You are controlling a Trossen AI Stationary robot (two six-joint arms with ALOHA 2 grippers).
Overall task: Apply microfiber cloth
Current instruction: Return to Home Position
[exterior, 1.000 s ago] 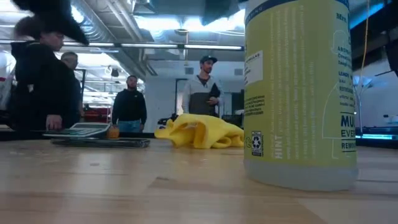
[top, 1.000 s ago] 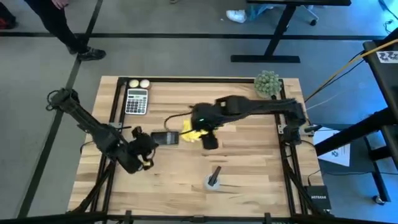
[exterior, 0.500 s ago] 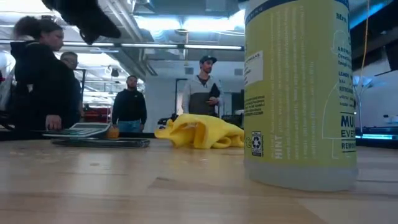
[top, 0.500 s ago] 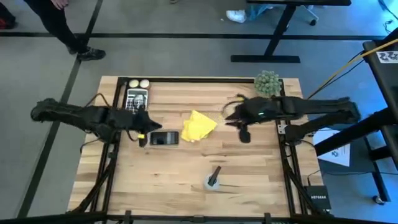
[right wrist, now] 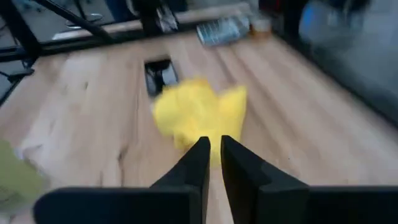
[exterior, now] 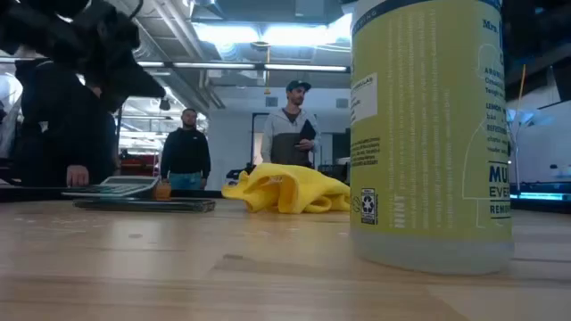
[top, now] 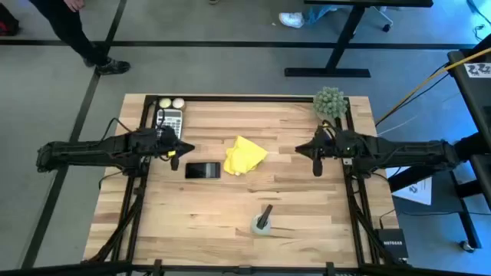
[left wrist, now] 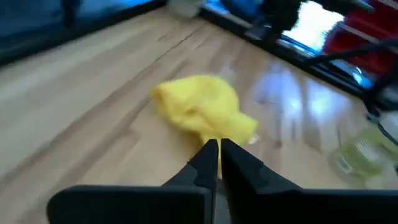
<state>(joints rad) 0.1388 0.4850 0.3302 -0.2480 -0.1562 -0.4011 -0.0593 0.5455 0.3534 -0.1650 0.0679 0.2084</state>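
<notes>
Right now the left gripper (left wrist: pixel 218 146) has its two fingers drawn together to a hairline slit, with nothing between them. It hangs over the left part of the table (top: pixel 230 238), beside the near end of the calculator (top: pixel 169 117), and its arm stretches out flat past the table's left edge. The right gripper (right wrist: pixel 214 142) is likewise nearly closed, only a thin gap showing between its fingers, and it too is empty. It hangs over the right part of the table, on the near side of the green plant (top: pixel 330 102), with its arm reaching off to the right.

Between the two grippers, and well apart from both, the microfiber cloth (top: pixel 244 155) lies crumpled in a loose heap near the middle of the table. The black phone (top: pixel 202 170) lies flat just to the cloth's left, a little nearer, close to the left gripper but not touched by it. Nearer still stands the spray bottle (top: pixel 262 221), upright, filling the right side of the low view. Two small jars with pale lids (top: pixel 165 103) sit at the far left corner, beyond the calculator. Across the room behind the table several people stand, one of them (exterior: pixel 290 134) straight behind the cloth.
</notes>
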